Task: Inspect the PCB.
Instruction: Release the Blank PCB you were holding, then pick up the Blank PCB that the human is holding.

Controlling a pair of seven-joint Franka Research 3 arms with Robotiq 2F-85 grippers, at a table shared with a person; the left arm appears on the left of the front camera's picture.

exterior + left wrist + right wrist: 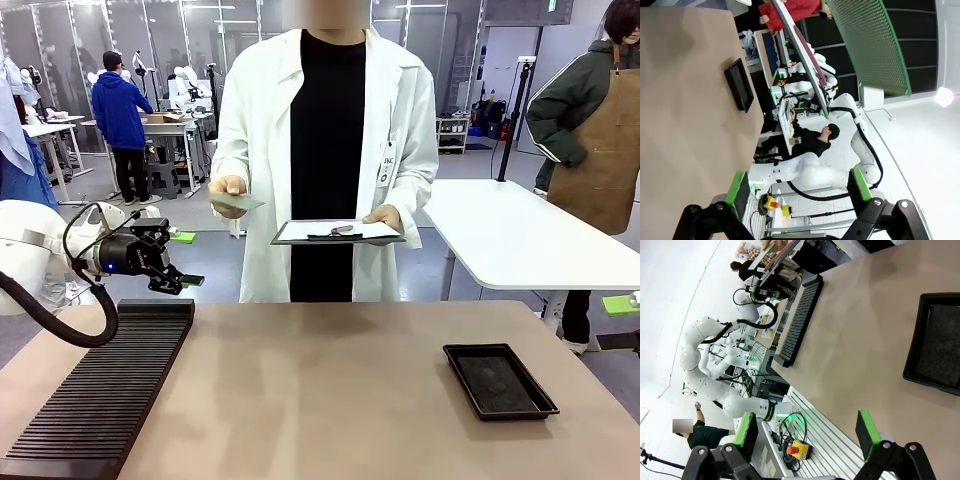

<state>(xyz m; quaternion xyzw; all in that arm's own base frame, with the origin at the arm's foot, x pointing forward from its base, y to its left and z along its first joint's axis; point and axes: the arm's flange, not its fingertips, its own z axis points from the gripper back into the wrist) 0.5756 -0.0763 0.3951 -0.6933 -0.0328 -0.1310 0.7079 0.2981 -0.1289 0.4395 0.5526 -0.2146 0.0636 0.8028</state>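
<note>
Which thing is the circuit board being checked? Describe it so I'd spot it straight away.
Look across the tan table to the person in the white lab coat at its far side. One hand holds a flat grey clipboard; the other hand holds the thin rectangular green circuit board. It alone is green and finely dotted, with no white sheet on it.

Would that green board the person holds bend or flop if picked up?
Probably stiff: the board juts flat from the person's hand without sagging. Likely light, since one hand at its edge holds it level. Its thin edge may be hard to pinch.
</note>
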